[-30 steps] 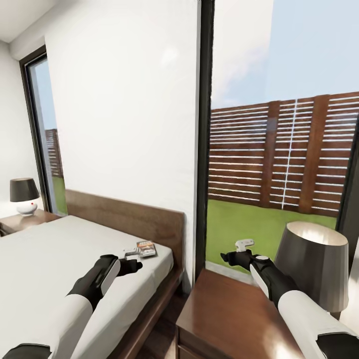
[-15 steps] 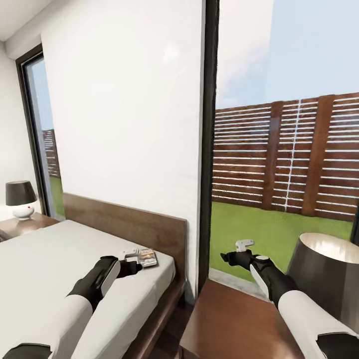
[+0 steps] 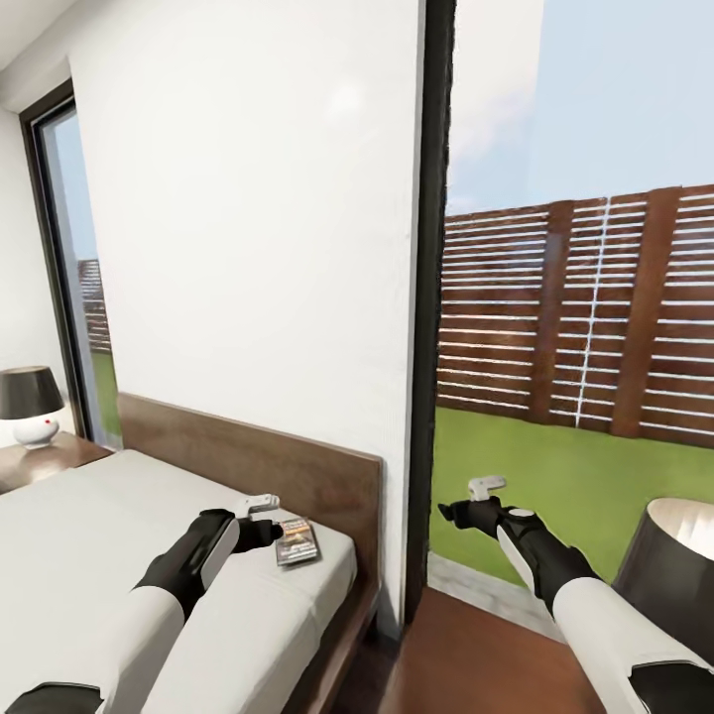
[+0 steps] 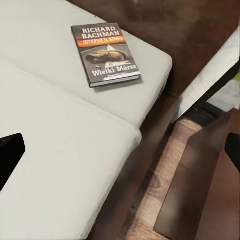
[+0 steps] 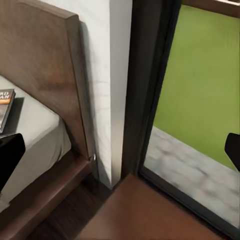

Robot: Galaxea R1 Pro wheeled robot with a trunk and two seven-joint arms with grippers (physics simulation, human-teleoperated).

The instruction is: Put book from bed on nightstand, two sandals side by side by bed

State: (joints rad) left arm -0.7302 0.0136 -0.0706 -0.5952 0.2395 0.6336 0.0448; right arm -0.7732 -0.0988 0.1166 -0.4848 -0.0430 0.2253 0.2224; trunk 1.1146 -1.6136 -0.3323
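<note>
The book [image 3: 297, 542] lies flat on the bed [image 3: 89, 555], at the mattress corner by the headboard [image 3: 248, 461]. In the left wrist view the book [image 4: 106, 55] shows a dark cover, white lettering and an orange band. My left gripper [image 3: 266, 518] hovers open just left of the book, holding nothing. Over the near nightstand [image 3: 476, 654], my right gripper [image 3: 468, 499] is open and empty, pointing at the window. The right wrist view catches the book's edge [image 5: 5, 107] and the nightstand top [image 5: 150, 215]. The sandals are out of view.
A black lamp shade [image 3: 674, 565] stands on the near nightstand at the right edge. Another nightstand [image 3: 45, 461] with a lamp [image 3: 28, 402] sits beyond the bed's far side. A narrow strip of wood floor [image 4: 150, 200] separates bed and near nightstand. A white wall and tall windows stand ahead.
The camera has moved forward towards the wall, and the whole scene has shifted. The book now lies beside my left gripper instead of beyond it. Both arms keep their pose.
</note>
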